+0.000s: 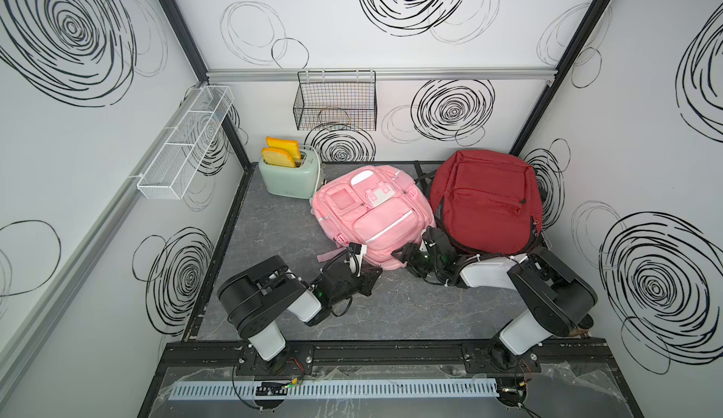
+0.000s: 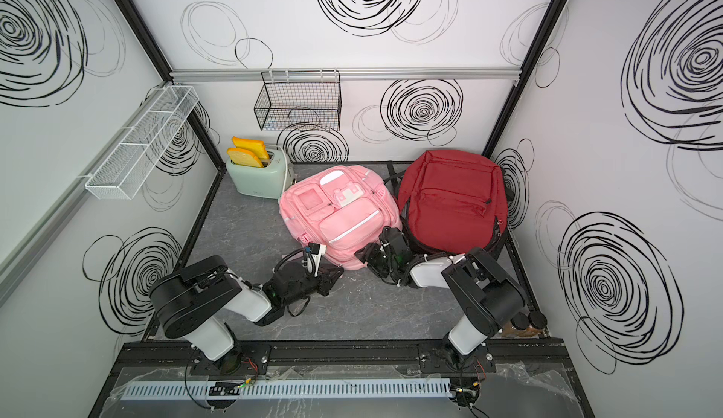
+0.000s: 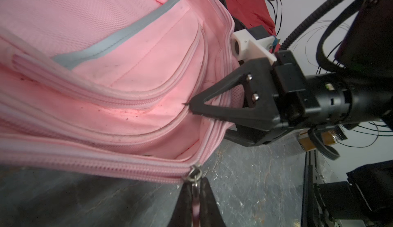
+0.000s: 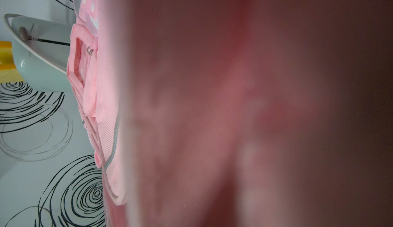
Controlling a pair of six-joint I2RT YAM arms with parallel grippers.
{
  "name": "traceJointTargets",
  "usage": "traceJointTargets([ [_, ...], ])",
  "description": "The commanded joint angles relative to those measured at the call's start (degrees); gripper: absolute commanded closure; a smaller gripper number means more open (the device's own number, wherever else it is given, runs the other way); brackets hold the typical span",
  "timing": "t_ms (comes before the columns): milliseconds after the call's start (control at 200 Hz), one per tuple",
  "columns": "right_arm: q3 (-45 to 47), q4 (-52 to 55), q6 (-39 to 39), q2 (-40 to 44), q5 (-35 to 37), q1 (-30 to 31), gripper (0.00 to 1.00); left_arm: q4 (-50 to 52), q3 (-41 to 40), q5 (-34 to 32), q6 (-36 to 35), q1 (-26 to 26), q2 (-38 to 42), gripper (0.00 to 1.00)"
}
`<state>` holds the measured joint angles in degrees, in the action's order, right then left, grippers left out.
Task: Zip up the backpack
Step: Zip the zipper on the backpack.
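Pink backpack (image 1: 371,216) lies centre-frame in both top views. Left gripper (image 3: 194,183) pinches its zipper pull (image 3: 195,172), jaws nearly together. Right gripper (image 3: 194,110) touches the side seam with one finger partly hidden, so its exact opening cannot be told.

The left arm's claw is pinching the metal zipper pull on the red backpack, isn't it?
Not the red one. The left gripper is shut on the metal zipper pull of the pink backpack, as the left wrist view shows. The red backpack lies beside the pink one, away from that gripper.
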<state>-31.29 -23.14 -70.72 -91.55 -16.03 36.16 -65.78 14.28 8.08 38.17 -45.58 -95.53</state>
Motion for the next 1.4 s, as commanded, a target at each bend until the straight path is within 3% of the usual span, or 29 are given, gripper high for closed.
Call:
traceJointTargets([
  [0,-0.2,-1.9,-0.2,0.3,3.5,-0.7,0.83,-4.4,-0.5,1.9,-0.1,-0.6,0.9,1.00],
  [90,-0.8,-0.3,1.5,1.3,4.4,0.0,1.00,-4.4,-0.6,1.7,0.0,-0.6,1.0,1.00],
  [615,-12.4,16.2,16.4,7.8,16.3,8.3,1.00,-3.9,-0.7,1.0,0.0,-0.6,1.3,1.00],
  [1396,-18.8,27.9,30.1,12.5,23.6,10.3,1.00,-1.5,0.5,-0.4,0.2,-0.4,0.1,1.00],
])
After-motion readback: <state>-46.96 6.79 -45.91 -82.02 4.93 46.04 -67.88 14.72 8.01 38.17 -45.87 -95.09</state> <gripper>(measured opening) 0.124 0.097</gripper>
